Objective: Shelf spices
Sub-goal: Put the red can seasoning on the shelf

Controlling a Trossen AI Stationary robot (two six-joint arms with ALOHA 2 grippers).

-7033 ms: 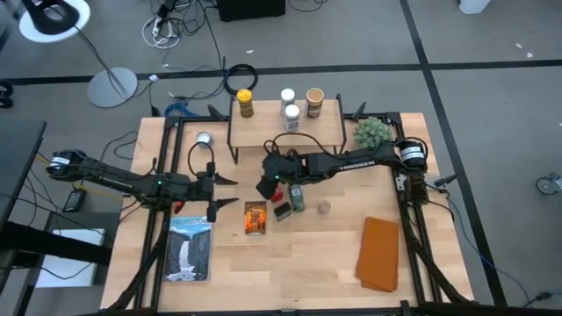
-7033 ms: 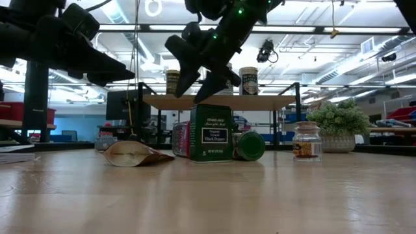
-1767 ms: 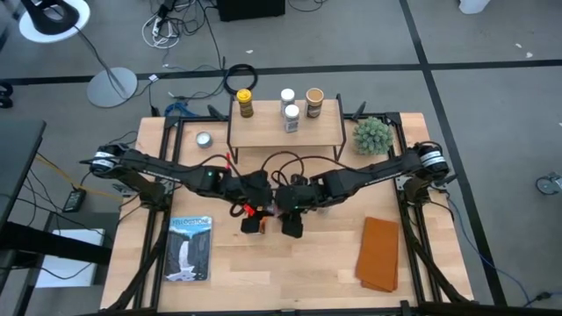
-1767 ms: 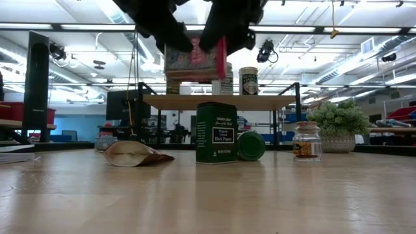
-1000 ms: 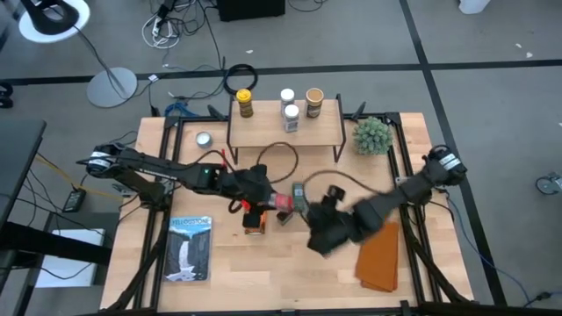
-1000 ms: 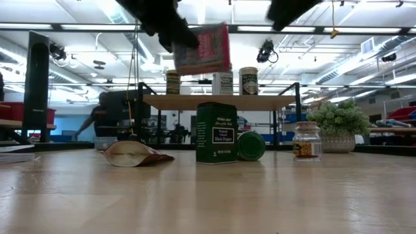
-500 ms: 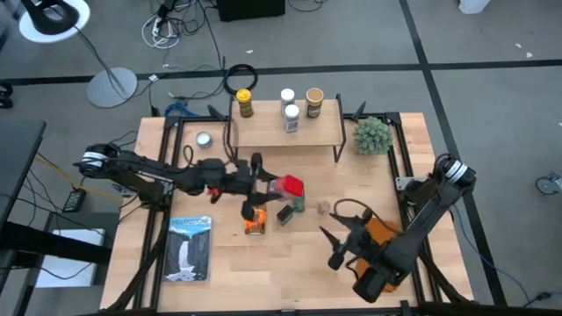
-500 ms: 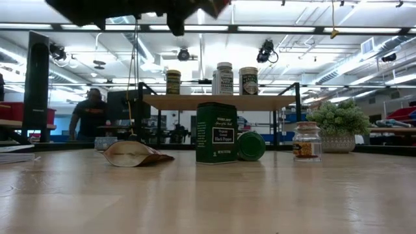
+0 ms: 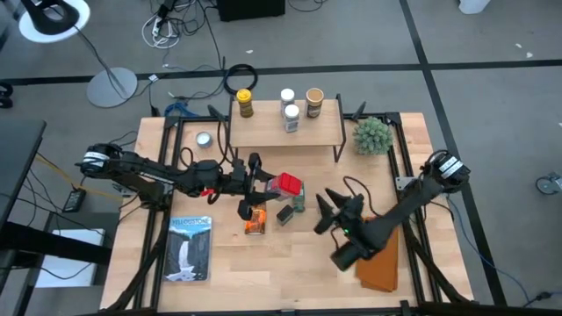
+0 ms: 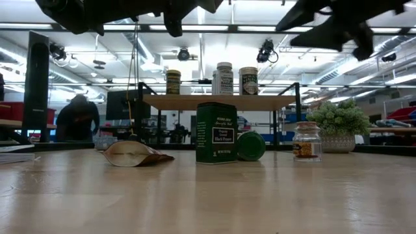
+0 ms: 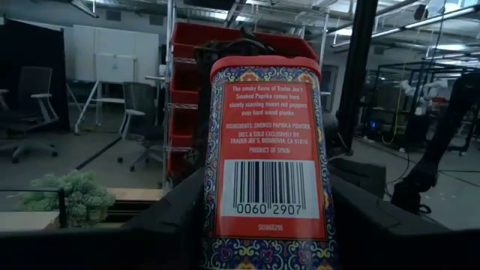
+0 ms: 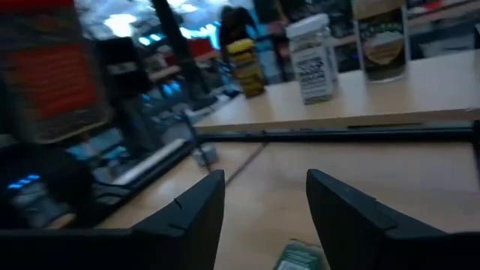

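**Red tin held aloft by left arm; shelf placement not yet done**

Largest risk: the red tin (image 9: 286,185) is clamped between the fingers of the left gripper (image 9: 263,183), above the table (image 9: 290,263) and short of the shelf (image 9: 263,134). A collision with the shelf's front edge or with the four jars standing on it, yellow-lidded jar (image 9: 245,103), two white-lidded jars (image 9: 289,112) and tan-lidded jar (image 9: 313,102), is judged possible if the tin is brought in too low or too far back.

Second risk: the tin is gripped by its lower body in the left wrist view (image 11: 262,172); tilt or slip on release is likely if it is not set down flat.

Smaller risk: the right gripper (image 9: 332,211), fingers spread and empty, sits near the green tin (image 10: 216,132), the lying green-lidded jar (image 10: 250,145) and the small clear jar (image 10: 307,141); these could be knocked.

Surface: light wood table, also bearing an orange packet (image 9: 255,219), a book (image 9: 189,248), an orange cloth (image 9: 382,263) and a plant (image 9: 371,133).

Room: open lab, ceiling strip lights, a person in the background (image 10: 77,119).
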